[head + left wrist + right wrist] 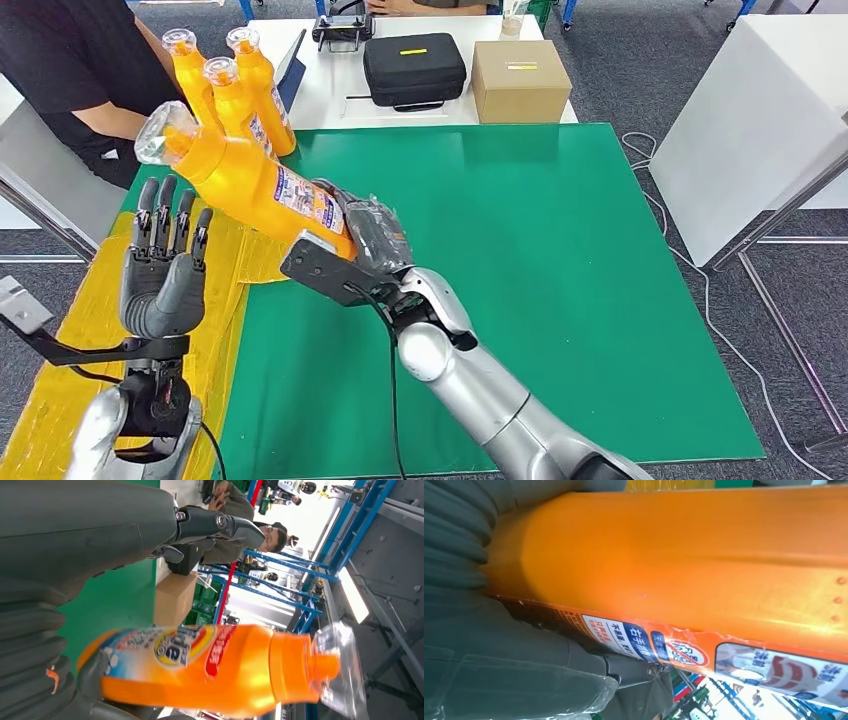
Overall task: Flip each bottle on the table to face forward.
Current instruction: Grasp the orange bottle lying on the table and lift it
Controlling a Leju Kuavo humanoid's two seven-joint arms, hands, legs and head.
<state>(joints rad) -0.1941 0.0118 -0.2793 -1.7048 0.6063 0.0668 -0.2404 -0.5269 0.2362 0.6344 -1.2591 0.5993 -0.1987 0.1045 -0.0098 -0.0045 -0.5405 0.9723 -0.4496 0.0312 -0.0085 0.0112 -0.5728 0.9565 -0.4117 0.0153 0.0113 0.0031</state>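
My right hand [368,238] grips the base of an orange bottle [245,180] with a clear cap, holding it tilted in the air, cap toward the far left. Its label side shows in the left wrist view as the orange bottle [215,667], and the right wrist view shows the bottle's body [684,565] against my right hand [499,650]. My left hand [163,265] stands upright beside the bottle, fingers spread, holding nothing; my right hand is close to its right. Three more orange bottles [232,95] stand upright at the mat's far left corner.
A green mat [540,290] covers the table, with a yellow sheet [75,370] along its left side. A person in black [70,70] sits at far left. Behind the mat lie a black case [414,68] and a cardboard box [519,80]. A white table [760,120] stands right.
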